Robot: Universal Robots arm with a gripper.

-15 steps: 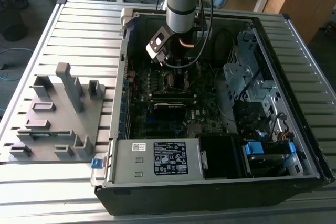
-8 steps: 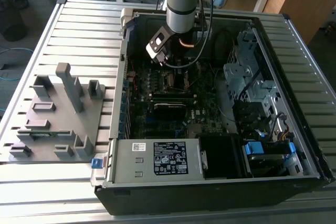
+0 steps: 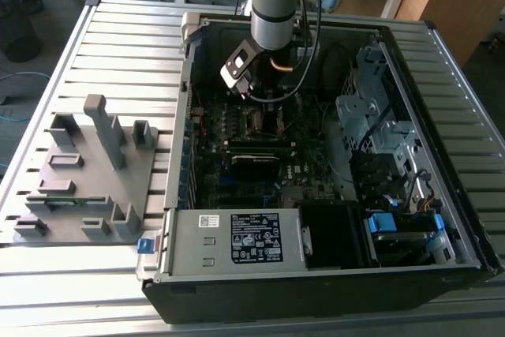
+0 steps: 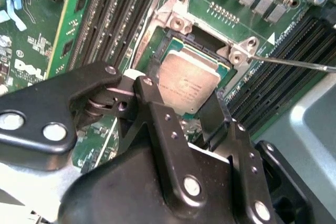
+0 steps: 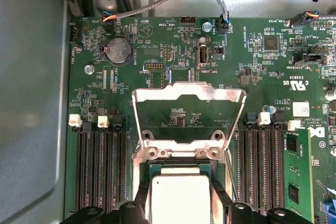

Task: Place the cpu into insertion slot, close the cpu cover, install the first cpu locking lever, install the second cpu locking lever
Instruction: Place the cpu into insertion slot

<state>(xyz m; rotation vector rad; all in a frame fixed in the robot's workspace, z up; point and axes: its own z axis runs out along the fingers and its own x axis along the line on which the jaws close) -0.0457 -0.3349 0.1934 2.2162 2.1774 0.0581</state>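
The cpu [image 4: 186, 83] is a silver-topped square chip held tilted just above the insertion slot [image 4: 177, 22], whose silver rim frames it. My gripper [image 4: 181, 97] is shut on the cpu, with one black finger [image 4: 149, 95] against each of two opposite edges. In the first wrist view the cpu [image 5: 180, 199] lies between the fingertips [image 5: 140, 209], just below the slot's rim [image 5: 178, 153]. The cpu cover [image 5: 189, 92] stands open, hinged up behind the slot. A thin locking lever [image 4: 294, 64] sticks out unlatched beside the slot. In the exterior view the gripper [image 3: 264, 108] reaches down into the computer case [image 3: 316, 282].
Black memory slots [image 5: 100, 171] run along both sides of the socket, and a green memory stick [image 5: 294, 177] stands in one. Cables [image 5: 157, 1] hang over the board's edge. A grey drive cage [image 3: 379, 116] is at the exterior view's right, a grey fixture plate [image 3: 87, 171] at its left.
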